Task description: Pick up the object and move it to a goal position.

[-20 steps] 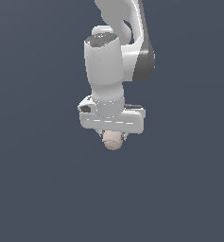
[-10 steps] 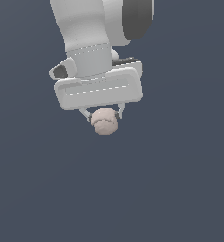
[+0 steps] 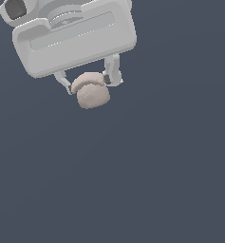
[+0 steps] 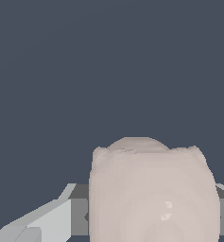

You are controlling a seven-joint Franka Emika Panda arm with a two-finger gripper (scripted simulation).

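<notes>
Overhead, the tool (image 3: 89, 85) is clamped on the object (image 3: 90, 92), held between its fingers.

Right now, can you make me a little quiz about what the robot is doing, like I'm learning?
1. True or false: the tool is shut on the pinkish-beige blob.
2. Where does the blob sit? A) flat on a surface B) between the two fingers, hanging partly below them C) on top of the tool's body
3. Fill in: across the blob runs a ____.

Key:
1. True. A finger presses on each side of it.
2. B. The exterior view shows only plain dark background under it.
3. Crease. It shows in the exterior view; in the wrist view the blob fills much of the picture.
</notes>
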